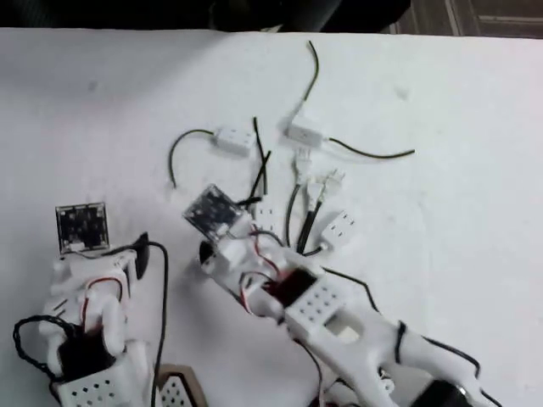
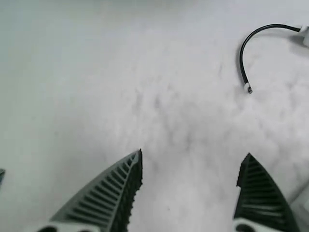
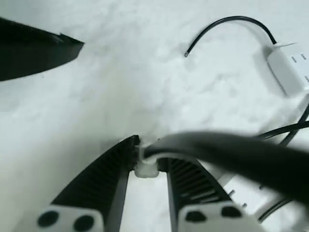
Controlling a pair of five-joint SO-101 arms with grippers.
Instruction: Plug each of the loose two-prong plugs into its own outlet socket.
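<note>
- The prongs of the white plug (image 3: 146, 169) are hidden between the fingers of the right gripper (image 3: 148, 154).
- Its black cable (image 3: 231, 154) is blurred close to the lens.
- An outlet socket (image 3: 289, 70) is cut off by the right wrist view's edge.
- The white piece (image 2: 305, 36) at the curved wire (image 2: 251, 53)'s end is cut by the left wrist view's edge.

I am watching my right tool (image 3: 147, 155) pinching a small white plug (image 3: 146, 168) between the tips of its ribbed fingers (image 3: 110, 180), just above the white surface (image 3: 120, 92). A thick black cable (image 3: 231, 151) is running off from the plug across the near side of the frame. Farther off, a white outlet socket (image 3: 288, 72) is lying flat on the surface, its thin black wire (image 3: 231, 20) curling away to a free end. A black pointed part (image 3: 31, 48) is jutting in at one side; I am not making out what it is.
</note>
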